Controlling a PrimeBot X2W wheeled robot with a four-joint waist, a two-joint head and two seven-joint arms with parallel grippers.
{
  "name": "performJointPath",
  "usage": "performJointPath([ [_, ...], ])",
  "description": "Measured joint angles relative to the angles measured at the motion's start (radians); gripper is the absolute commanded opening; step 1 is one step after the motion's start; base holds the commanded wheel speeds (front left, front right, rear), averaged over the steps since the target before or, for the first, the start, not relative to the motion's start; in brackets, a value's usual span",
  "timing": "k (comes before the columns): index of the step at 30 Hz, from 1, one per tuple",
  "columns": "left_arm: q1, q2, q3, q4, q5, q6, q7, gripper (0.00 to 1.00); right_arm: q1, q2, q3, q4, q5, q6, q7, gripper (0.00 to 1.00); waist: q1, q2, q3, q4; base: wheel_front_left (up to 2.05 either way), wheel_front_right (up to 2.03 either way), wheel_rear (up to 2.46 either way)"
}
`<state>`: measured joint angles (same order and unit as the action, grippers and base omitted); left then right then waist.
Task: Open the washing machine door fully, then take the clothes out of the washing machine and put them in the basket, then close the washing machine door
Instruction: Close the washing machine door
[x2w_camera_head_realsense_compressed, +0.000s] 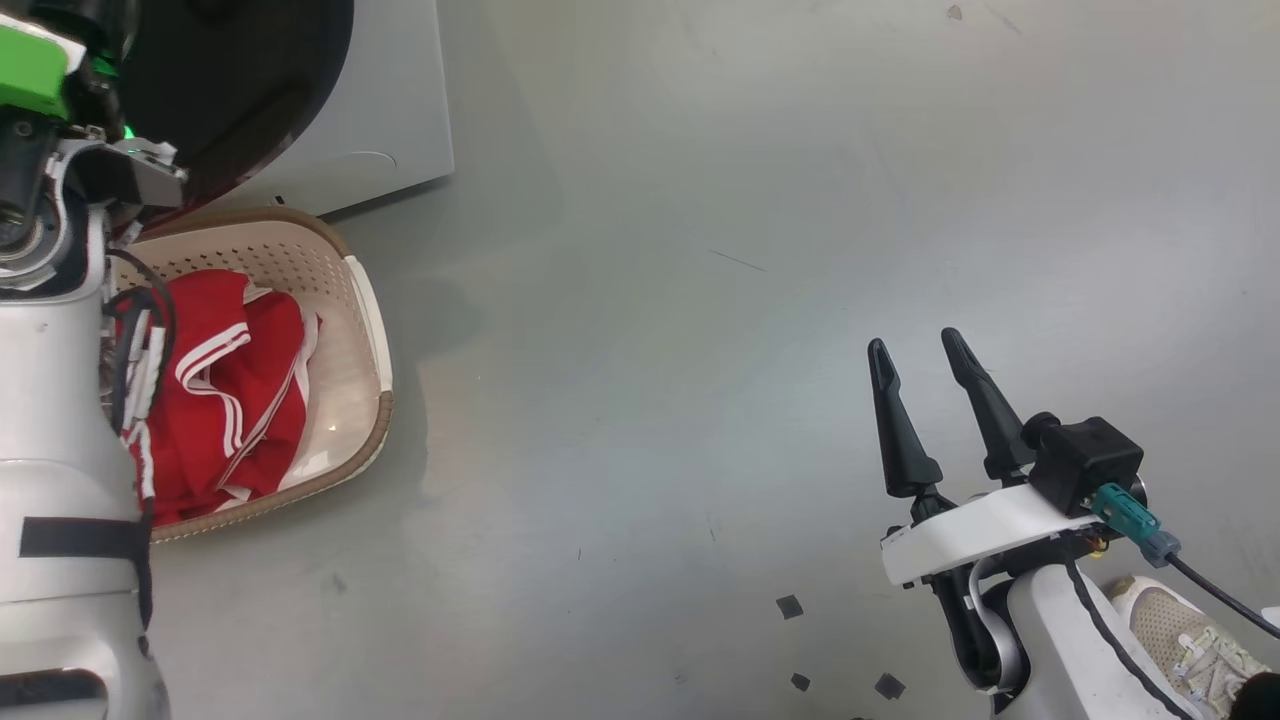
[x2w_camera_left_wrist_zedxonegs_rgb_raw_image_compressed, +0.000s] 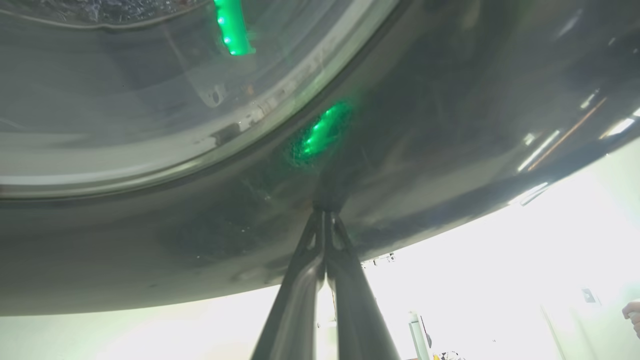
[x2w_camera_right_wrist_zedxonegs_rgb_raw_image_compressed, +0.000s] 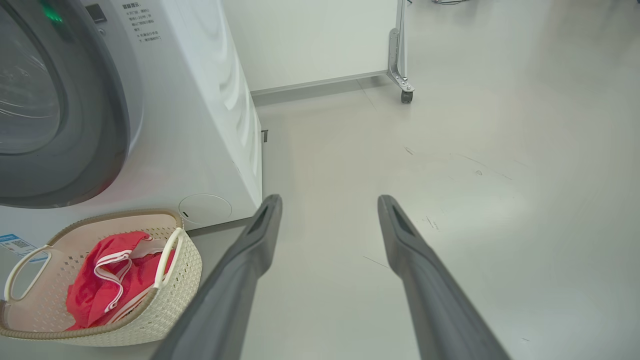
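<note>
While the left gripper (x2w_camera_left_wrist_zedxonegs_rgb_raw_image_compressed: 325, 214) has its two fingers pressed together, holding nothing, its tips touch the glossy black rim of the round door (x2w_camera_left_wrist_zedxonegs_rgb_raw_image_compressed: 440, 125), just below the clear glass. From the right wrist view the door looks flush against the white washer (x2w_camera_right_wrist_zedxonegs_rgb_raw_image_compressed: 200, 125), shut or nearly so; whether it has latched cannot be told. Red clothes (x2w_camera_head_realsense_compressed: 230, 400) with white stripes lie in the cream basket (x2w_camera_head_realsense_compressed: 372, 320), which stands on the grey floor (x2w_camera_head_realsense_compressed: 700, 300) just in front of the washer, under the door. The right gripper (x2w_camera_head_realsense_compressed: 913, 342) hangs spread wide and empty, well apart from all this, with a person's shoe (x2w_camera_head_realsense_compressed: 1180, 625) near its arm.

Likely trouble: the closed tips could skid along the slick, curved rim if the push is off-square, leaving the door unlatched. The left arm, reaching over the basket, could also knock it.
</note>
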<state>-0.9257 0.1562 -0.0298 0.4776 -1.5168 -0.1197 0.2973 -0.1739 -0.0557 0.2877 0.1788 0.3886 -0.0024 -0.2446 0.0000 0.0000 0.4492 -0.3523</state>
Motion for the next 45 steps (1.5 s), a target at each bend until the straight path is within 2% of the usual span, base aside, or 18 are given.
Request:
performJointPath([
  [11,0.069,-0.045,-0.011,-0.040,-0.038,0.000,0.033,0.00,-0.001,-0.003,-0.024,0.007,-0.001,-0.002,0.000,1.00,0.0000,0.0000,-0.017,0.056,0.00,0.00,0.00],
  [20,0.260,-0.049,0.057,-0.150,-0.091,0.000,0.010,0.00,-0.001,-0.013,-0.031,0.023,-0.003,-0.002,-0.002,1.00,0.0000,0.0000,-0.051,0.116,0.00,0.00,0.00],
  [27,0.449,-0.081,0.089,-0.264,-0.132,0.000,-0.005,0.00,0.009,-0.024,-0.035,0.044,-0.010,-0.002,-0.003,1.00,0.0000,0.0000,-0.103,0.161,0.00,0.00,0.00],
  [31,0.529,-0.093,0.096,-0.320,-0.133,0.000,-0.023,0.49,0.024,-0.035,-0.036,0.052,-0.013,-0.002,-0.003,1.00,-0.0001,0.0000,-0.131,0.184,0.00,0.00,0.00],
  [32,0.548,-0.095,0.097,-0.334,-0.133,0.000,-0.026,0.87,0.024,-0.037,-0.036,0.053,-0.014,-0.002,-0.003,1.00,0.0000,0.0000,-0.137,0.190,0.00,0.00,0.00],
  [33,0.566,-0.096,0.097,-0.348,-0.133,0.000,-0.026,1.00,0.024,-0.039,-0.036,0.054,-0.014,-0.002,-0.003,1.00,0.0000,0.0000,-0.144,0.196,0.00,0.00,0.00],
  [39,0.666,-0.102,0.124,-0.423,-0.090,0.000,-0.098,1.00,0.050,-0.050,-0.041,0.066,-0.021,-0.002,-0.003,1.00,0.0000,0.0000,-0.186,0.229,0.00,0.00,0.00],
  [43,0.728,-0.095,0.108,-0.471,0.032,-0.001,-0.144,1.00,0.067,-0.054,-0.041,0.074,-0.021,-0.002,-0.003,1.00,0.0000,0.0000,-0.218,0.248,0.00,0.00,0.00],
  [45,0.762,-0.062,0.083,-0.495,0.126,0.000,-0.170,1.00,0.074,-0.056,-0.041,0.075,-0.021,-0.002,-0.003,1.00,-0.0001,0.0000,-0.235,0.257,0.00,0.00,0.00],
])
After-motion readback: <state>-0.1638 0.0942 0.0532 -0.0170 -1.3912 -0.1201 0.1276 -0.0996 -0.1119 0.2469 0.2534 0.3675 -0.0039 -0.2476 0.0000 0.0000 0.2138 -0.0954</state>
